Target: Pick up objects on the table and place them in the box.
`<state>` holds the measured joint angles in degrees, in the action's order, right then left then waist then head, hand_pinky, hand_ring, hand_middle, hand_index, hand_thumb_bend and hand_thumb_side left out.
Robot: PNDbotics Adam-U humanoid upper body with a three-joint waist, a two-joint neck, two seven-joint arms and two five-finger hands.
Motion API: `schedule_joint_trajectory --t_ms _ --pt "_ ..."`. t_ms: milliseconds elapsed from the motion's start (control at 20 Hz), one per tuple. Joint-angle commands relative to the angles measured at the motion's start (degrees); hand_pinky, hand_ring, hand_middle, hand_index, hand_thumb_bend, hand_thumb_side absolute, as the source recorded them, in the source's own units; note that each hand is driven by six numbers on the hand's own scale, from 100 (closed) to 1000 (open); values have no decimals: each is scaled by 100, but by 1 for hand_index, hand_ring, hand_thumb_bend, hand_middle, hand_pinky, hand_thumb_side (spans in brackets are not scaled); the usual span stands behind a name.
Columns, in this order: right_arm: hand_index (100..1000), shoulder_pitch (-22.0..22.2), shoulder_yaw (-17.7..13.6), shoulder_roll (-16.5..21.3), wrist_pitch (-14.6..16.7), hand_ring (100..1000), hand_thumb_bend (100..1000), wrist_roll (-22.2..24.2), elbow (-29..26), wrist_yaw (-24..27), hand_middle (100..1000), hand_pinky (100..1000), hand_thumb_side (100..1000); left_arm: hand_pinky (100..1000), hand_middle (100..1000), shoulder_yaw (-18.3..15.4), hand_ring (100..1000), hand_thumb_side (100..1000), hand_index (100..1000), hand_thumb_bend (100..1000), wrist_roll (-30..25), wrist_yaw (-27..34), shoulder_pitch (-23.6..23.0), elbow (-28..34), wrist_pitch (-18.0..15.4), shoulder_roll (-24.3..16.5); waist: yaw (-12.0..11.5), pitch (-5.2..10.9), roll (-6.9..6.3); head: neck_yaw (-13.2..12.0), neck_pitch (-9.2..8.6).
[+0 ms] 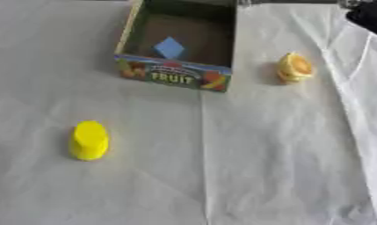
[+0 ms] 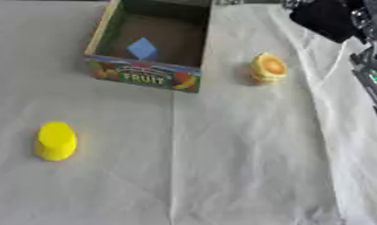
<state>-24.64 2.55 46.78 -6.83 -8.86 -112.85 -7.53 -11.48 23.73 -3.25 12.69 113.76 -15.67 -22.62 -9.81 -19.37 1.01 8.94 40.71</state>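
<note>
An open cardboard box (image 1: 175,75) with "FRUIT" printed on its front wall stands at the top middle of the table. A blue diamond-shaped piece (image 1: 169,47) lies inside it. To the right of the box, apart from it, sits a yellow and orange round object (image 1: 293,68). A plain yellow rounded object (image 1: 89,140) stands alone at the lower left. A black part of my right arm or hand (image 2: 323,18) comes in at the upper right corner, above and right of the orange object and not touching it. Its shape is blurred. My left hand does not show.
A white wrinkled cloth (image 1: 222,176) covers the table. Silver and black arm parts (image 2: 369,57) run down the right edge in the right eye view. A dark bar (image 1: 291,2) lies along the far edge behind the box.
</note>
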Motion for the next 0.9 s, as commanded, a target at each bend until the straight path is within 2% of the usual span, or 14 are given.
schedule_joint_trajectory --t_ms 50,250,350,450,500,600,700,900 --pt "851 -15 91 346 -124 807 100 447 87 -363 756 842 543 774 750 -5 782 521 824 163 -18 17 23 84 -3 -89 -4 113 -13 17 -53" --pt "874 78 332 620 -208 837 100 1234 242 -1102 794 861 468 774 749 1 782 522 824 162 -24 26 30 84 0 -96 -24 106 3 38 -60" --pt "883 159 397 719 -176 849 100 1510 285 -1410 804 869 385 774 749 2 782 525 824 161 -27 28 29 84 2 -97 -29 97 15 41 -67" --pt "878 245 424 786 -148 862 101 1747 331 -1711 800 879 263 774 749 4 782 527 824 159 -29 32 26 84 8 -96 -30 90 25 37 -66" --pt "879 276 431 800 -153 869 153 1841 353 -1833 803 884 185 774 750 5 782 527 824 159 -30 34 27 84 11 -95 -31 88 27 35 -67" --pt "875 310 446 806 -186 872 229 1989 387 -1960 801 888 100 774 750 8 782 527 824 159 -32 38 31 84 13 -94 -32 87 27 35 -63" --pt "872 328 460 806 -259 873 279 2094 428 -1955 798 888 100 774 750 10 782 527 824 159 -36 40 30 84 13 -95 -33 88 25 37 -65" --pt "869 317 467 794 -420 878 319 2145 466 -1819 806 892 100 774 750 15 783 528 824 159 -41 49 32 84 18 -96 -33 88 25 39 -71"
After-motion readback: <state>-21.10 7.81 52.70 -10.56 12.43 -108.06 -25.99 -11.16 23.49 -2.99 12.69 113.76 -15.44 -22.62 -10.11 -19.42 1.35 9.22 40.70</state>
